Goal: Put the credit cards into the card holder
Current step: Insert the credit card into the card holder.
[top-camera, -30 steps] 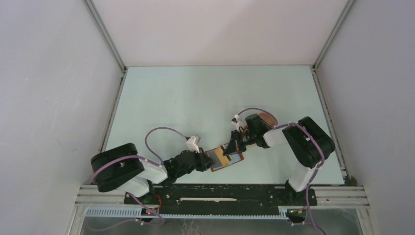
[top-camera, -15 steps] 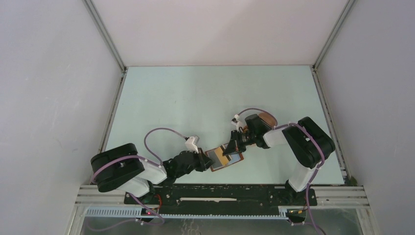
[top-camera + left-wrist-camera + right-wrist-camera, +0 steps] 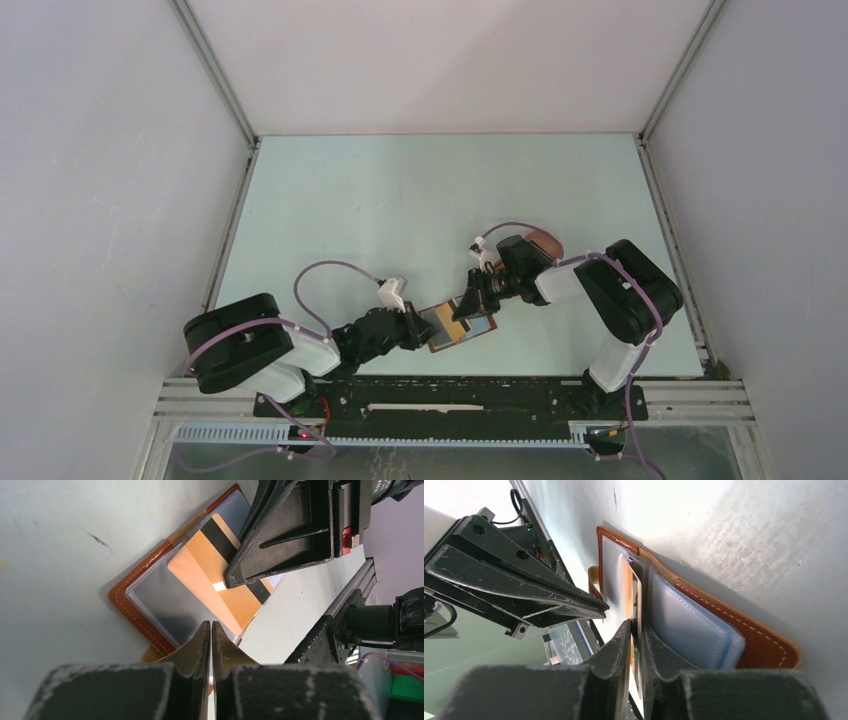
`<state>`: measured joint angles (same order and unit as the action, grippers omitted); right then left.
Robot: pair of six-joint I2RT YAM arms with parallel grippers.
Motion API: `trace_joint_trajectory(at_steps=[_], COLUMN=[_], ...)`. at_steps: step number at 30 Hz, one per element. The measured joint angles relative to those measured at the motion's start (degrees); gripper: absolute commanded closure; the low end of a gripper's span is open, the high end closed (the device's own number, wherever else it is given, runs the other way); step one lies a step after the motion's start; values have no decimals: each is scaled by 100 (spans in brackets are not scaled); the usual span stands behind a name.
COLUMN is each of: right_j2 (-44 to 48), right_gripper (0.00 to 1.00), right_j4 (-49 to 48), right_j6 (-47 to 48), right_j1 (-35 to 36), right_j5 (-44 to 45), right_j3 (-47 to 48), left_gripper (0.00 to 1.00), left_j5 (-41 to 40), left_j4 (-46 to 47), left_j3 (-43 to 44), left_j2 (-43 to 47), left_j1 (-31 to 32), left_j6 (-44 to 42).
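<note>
The wallet (image 3: 440, 333) lies open at lower middle of the overhead view, the left gripper (image 3: 211, 630) pinched tight on its edge. The right gripper (image 3: 635, 630) clamps the orange card (image 3: 199, 572) at a slot; I'd slide it in straight and slowly.

A flat pale mint-green table (image 3: 400, 200) forms the floor of a boxed cell. A plain white back wall (image 3: 450, 60), a plain white left wall (image 3: 100, 200) and a plain white right wall (image 3: 770, 200) close it in, joined by slim grey aluminium corner posts (image 3: 213, 75). A black metal beam (image 3: 700, 386) runs along the table's near edge. The light is soft and even, with faint shadows.
</note>
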<state>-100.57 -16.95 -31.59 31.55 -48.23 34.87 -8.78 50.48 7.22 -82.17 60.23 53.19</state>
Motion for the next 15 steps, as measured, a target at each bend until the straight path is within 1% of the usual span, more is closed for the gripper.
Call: trace_joint_trajectory(at_steps=[4,15], right_j2=[0,219], right_gripper=[74,67], right_j4=[26,358], right_j6=[81,450], right_j1=[11,22], right_j5=[11,35], right_j3=[0,13], left_gripper=[93,93], left_j5=[0,0], left_j4=[2,2], left_j3=[-2,-9], left_j2=[46,98], left_j1=[0,0], left_j6=[0,0])
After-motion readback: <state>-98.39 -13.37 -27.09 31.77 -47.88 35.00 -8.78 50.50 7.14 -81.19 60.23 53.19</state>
